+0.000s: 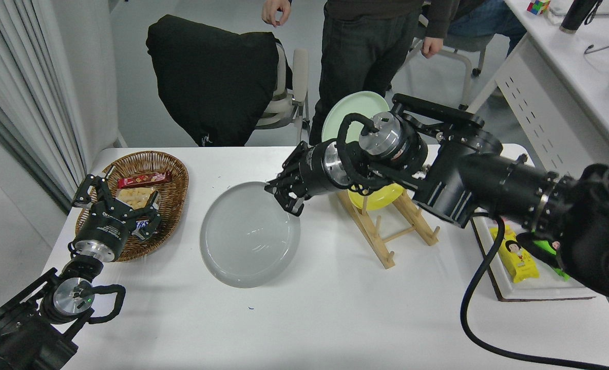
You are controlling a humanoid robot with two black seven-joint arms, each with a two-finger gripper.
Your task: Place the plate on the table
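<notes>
The round light grey plate with a shallow raised rim [249,240] is held above the middle of the large white rectangular table [304,318], a little toward its left half and between the far and near edges. All of it is still well clear of the top, and the right gripper [288,198] is clenched on its far right rim, one finger above and one below. Gripping at the edge lets the plate be lowered flat without the fingers getting trapped under it; by my reading the plate must still be lowered to the table before letting go.

Just right of the plate stands a slotted light wooden plate rack [386,226], with a round yellow plate [379,198] leaning in it and a pale mint-green plate [353,110] behind the arm. At the right edge sits a white tray of snack packets [515,280]. Near the far left corner rests an oval woven wicker basket [166,169] with snacks, and the left gripper [117,208] is parked above it, its fingers spread and holding nothing.
</notes>
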